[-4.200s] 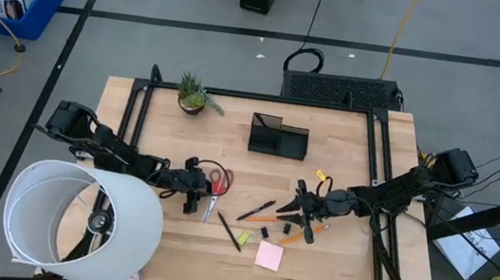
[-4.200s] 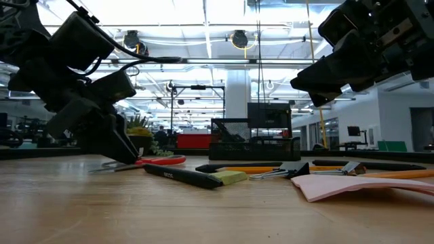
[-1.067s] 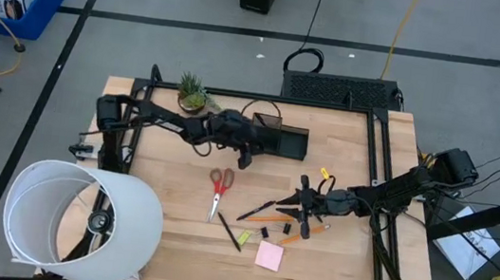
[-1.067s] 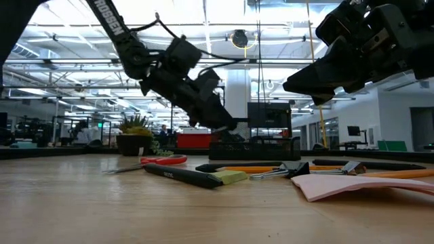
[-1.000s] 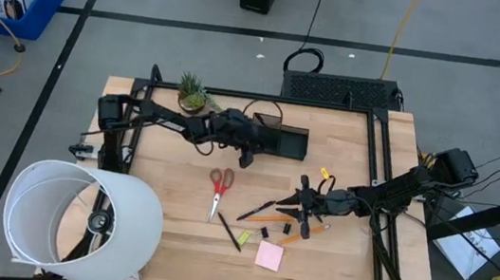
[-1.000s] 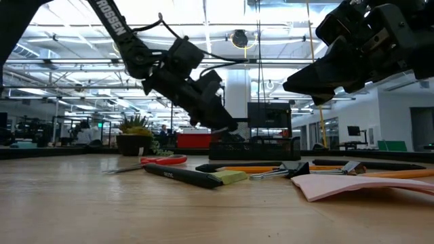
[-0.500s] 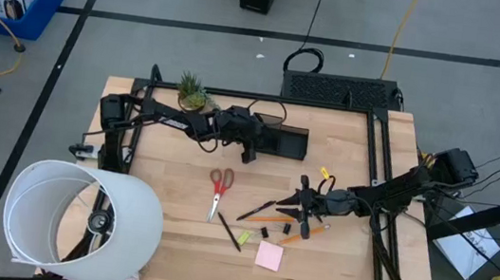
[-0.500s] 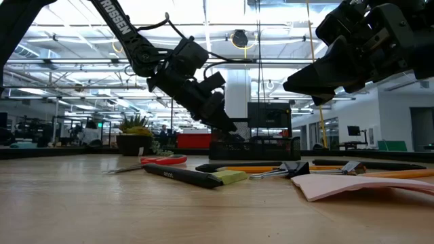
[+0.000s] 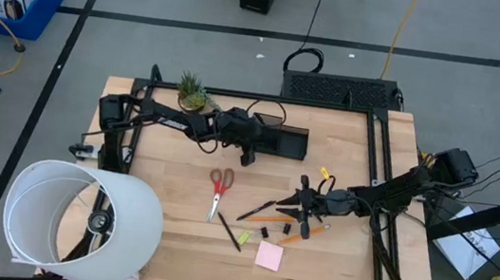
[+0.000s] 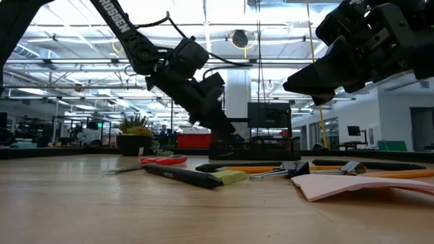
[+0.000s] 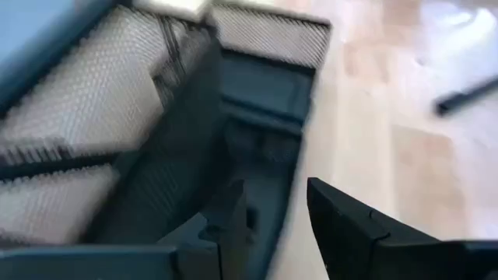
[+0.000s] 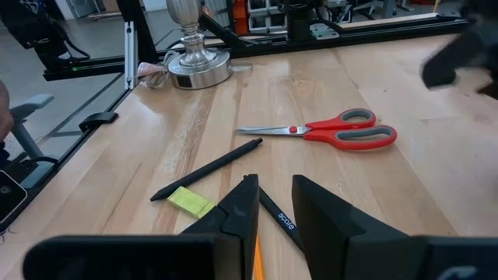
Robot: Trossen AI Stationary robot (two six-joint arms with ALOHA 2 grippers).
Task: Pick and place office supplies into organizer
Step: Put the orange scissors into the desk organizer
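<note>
Since four seconds back the left gripper (image 9: 246, 155) has left the red-handled scissors (image 9: 219, 182) and gone across to the near edge of the organizer (image 9: 278, 138); the scissors now lie free, well short of it.

From above, the tabletop (image 9: 341, 256) is pale butcher-block wood in a black metal frame. The organizer is a boxy dark piece standing at the far side. A spiky potted plant (image 9: 193, 94) sits at the far left corner and a big smooth white cylinder (image 9: 82, 220) overhangs the near left. Black pens (image 9: 256, 210), orange pencils (image 9: 265, 219) and a square pink sticky-note pad (image 9: 268, 255) lie scattered at centre. The right gripper (image 9: 303, 207) hovers above that scatter.

At tabletop height, a black pen (image 10: 182, 175) bears small white lettering too fine to read, with a flat yellow-green piece (image 10: 229, 177) at its end. White block letters run up the left arm (image 10: 115, 26), but I can't read them fully.

The left wrist view shows the organizer's fine mesh walls (image 11: 85, 109), and the fingers (image 11: 354, 225) stand apart with nothing between them.

The right wrist view shows the scissors' glossy red handles with grey linings (image 12: 352, 130), steel blades closed. A black pen (image 12: 276, 214) reads "scale", or something like it. Those fingers (image 12: 327, 214) stand slightly apart, empty.
</note>
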